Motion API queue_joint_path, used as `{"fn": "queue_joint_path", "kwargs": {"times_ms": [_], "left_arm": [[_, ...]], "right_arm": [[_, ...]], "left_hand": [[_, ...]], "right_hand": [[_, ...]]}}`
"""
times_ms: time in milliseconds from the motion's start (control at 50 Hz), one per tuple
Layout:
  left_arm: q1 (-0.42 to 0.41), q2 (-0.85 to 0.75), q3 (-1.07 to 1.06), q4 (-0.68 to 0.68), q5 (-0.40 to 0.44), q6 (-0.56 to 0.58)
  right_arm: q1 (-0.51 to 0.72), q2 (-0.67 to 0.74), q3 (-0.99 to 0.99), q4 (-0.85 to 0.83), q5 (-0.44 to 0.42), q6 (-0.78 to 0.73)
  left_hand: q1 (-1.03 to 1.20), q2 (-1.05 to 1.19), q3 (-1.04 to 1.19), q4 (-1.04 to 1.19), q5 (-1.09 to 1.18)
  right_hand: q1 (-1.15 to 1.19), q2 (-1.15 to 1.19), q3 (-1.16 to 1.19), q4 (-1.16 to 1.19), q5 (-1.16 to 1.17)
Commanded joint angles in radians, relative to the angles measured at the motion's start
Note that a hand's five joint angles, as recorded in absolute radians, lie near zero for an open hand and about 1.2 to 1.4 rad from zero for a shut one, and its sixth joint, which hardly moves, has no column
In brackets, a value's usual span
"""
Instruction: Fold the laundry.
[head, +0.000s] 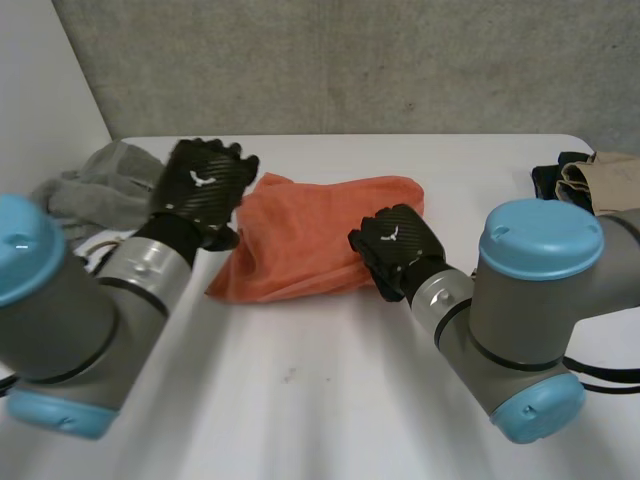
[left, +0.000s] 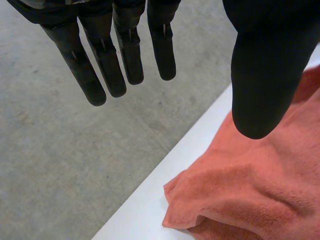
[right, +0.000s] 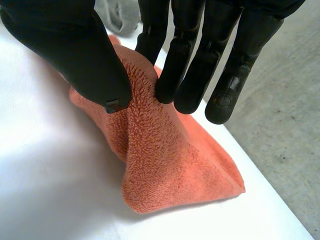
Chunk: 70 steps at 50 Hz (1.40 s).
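Orange towel (head: 318, 232): bunched on worktop (head: 330, 400), between both hands. Raised ridge pinched between thumb and fingers of right hand (head: 395, 242). Left hand (head: 205, 182): fingers straight, holding nothing, hovering over corner near its thumb. Step judged: securing grips for fold. Next: closing left hand on that corner, then lifting evenly.

Grey, blue-capped arms (head: 140, 275) carry black, white-marked left hand (head: 205, 185) and right hand (head: 398, 240).

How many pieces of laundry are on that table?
4: orange towel mid-table, grey garment far left, black piece and beige piece at the right edge; more may be hidden there.
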Motion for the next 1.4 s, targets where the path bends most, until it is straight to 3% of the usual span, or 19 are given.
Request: {"fn": "queue_joint_path", "kwargs": {"times_ms": [20, 140, 260, 380, 580, 740, 900, 1020, 1340, 1400], "left_arm": [[0.035, 0.116, -0.108, -0.116, 0.008, -0.223], [0.039, 0.107, -0.171, -0.191, 0.013, -0.399], [0.036, 0.058, -0.198, -0.194, 0.013, -0.515], [-0.007, 0.027, -0.191, -0.195, 0.016, -0.604], [-0.011, -0.028, -0.172, -0.171, -0.019, -0.621], [0.049, -0.055, -0.171, -0.044, -0.179, -0.602], [0.092, -0.144, -0.108, -0.011, -0.168, -0.599], [0.08, -0.18, -0.097, -0.013, -0.122, -0.601], [0.078, -0.261, -0.056, -0.007, -0.114, -0.595], [0.072, -0.293, -0.042, -0.005, -0.111, -0.573]], "right_arm": [[0.002, -0.043, -0.029, 0.036, 0.021, 0.111], [0.034, -0.078, -0.064, 0.057, 0.027, 0.131], [0.045, -0.104, -0.09, 0.083, 0.042, 0.131], [0.078, -0.129, -0.109, 0.105, 0.068, 0.13], [0.101, -0.149, -0.11, 0.119, 0.07, 0.122], [0.088, -0.164, -0.101, 0.128, 0.068, 0.12], [0.091, -0.178, -0.095, 0.128, 0.067, 0.122], [0.094, -0.176, -0.095, 0.128, 0.065, 0.122], [0.092, -0.175, -0.096, 0.126, 0.067, 0.122], [0.091, -0.175, -0.098, 0.126, 0.07, 0.122]], "left_hand": [[0.12, 0.129, 0.122, 0.133, 0.138], [0.12, 0.129, 0.122, 0.133, 0.138], [0.345, 0.355, 0.348, 0.359, 0.364], [0.352, 0.361, 0.354, 0.365, 0.37], [0.196, 0.206, 0.198, 0.21, 0.214], [0.175, 0.185, 0.178, 0.189, 0.194], [0.187, 0.197, 0.189, 0.201, 0.205], [0.187, 0.197, 0.189, 0.201, 0.205], [0.205, 0.214, 0.207, 0.219, 0.223], [0.29, 0.299, 0.292, 0.303, 0.308]], "right_hand": [[0.411, 0.231, 0.21, 0.205, 0.234], [0.411, 0.231, 0.21, 0.205, 0.234], [0.411, 0.231, 0.21, 0.205, 0.234], [0.411, 0.231, 0.21, 0.205, 0.234], [0.411, 0.231, 0.21, 0.205, 0.234], [0.411, 0.231, 0.21, 0.205, 0.234], [0.411, 0.231, 0.21, 0.205, 0.234], [0.411, 0.231, 0.21, 0.205, 0.234], [0.411, 0.231, 0.21, 0.205, 0.234], [0.411, 0.231, 0.21, 0.205, 0.234]]}}
